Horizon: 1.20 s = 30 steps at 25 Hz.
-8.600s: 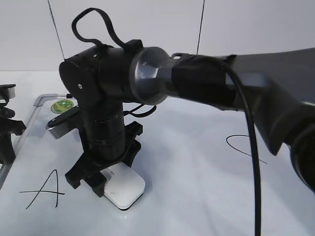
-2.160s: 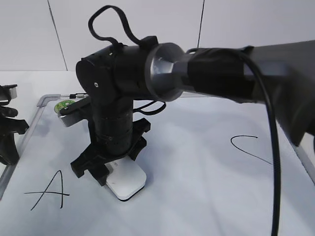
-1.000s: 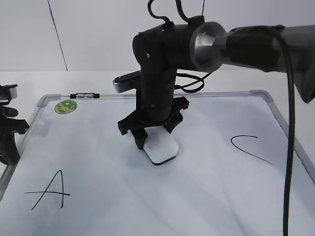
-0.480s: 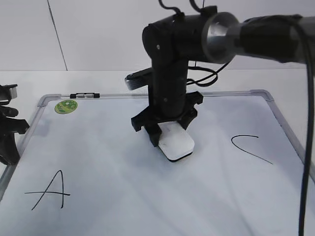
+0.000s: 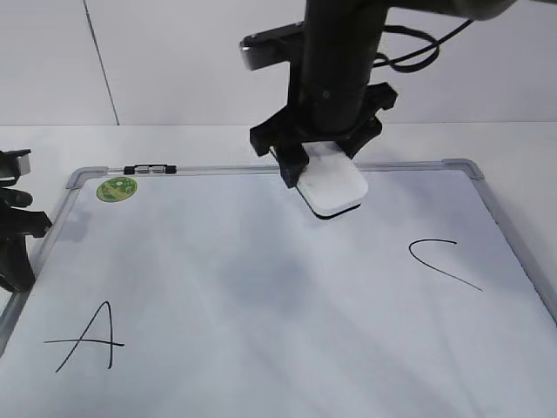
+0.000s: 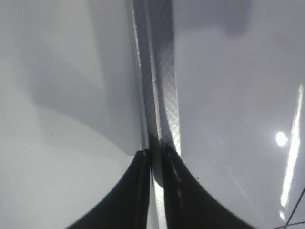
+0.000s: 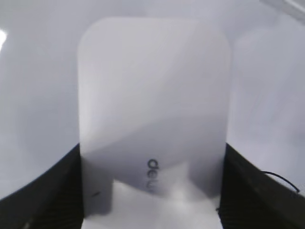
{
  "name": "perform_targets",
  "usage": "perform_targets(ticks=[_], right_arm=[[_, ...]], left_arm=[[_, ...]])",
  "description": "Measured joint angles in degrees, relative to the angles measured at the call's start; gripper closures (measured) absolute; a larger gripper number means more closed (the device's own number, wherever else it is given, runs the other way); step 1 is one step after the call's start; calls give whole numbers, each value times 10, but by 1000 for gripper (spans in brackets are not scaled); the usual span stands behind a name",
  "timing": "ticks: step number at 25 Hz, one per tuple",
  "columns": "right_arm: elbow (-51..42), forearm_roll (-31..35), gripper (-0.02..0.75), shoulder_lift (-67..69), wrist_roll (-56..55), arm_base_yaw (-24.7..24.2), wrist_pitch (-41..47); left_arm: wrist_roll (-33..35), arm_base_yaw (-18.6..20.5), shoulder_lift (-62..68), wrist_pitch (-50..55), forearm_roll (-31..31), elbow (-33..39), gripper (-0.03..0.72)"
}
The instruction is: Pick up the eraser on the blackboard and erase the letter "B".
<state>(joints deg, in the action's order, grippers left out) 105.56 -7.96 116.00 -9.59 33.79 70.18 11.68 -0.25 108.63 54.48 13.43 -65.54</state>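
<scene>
Eraser [image 5: 330, 185] is clamped between the right gripper [image 5: 324, 158] fingers, near the far edge of the blackboard [image 5: 261, 287]. No letter "B" is visible. The risk, I think, is dropping it on the frame. Left gripper [image 6: 153, 160] pinches the left frame edge.

A white table [image 5: 78, 144] carries the blackboard [image 5: 261, 287], a white board in a grey metal frame that lies flat on it and covers most of the visible surface. Bare tabletop shows beyond the board's far edge, reaching back to a pale wall, and in narrow strips past its far right corner and along its left side. The left wrist view shows the board's frame rail [image 6: 159, 90] lying on the tabletop.
</scene>
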Motion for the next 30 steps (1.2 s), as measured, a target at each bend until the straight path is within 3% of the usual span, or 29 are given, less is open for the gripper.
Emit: perform_targets(ticks=[9,21,30], right_arm=[[-7,6,216,-66,-4,-90,5],[-212,5,216,-169,-5,-178,6],[-262,53,216,-171,16,-244,-10]], left_arm=[[0,0,0,0,0,0,639],[0,0,0,0,0,0,639],[0,0,0,0,0,0,639]])
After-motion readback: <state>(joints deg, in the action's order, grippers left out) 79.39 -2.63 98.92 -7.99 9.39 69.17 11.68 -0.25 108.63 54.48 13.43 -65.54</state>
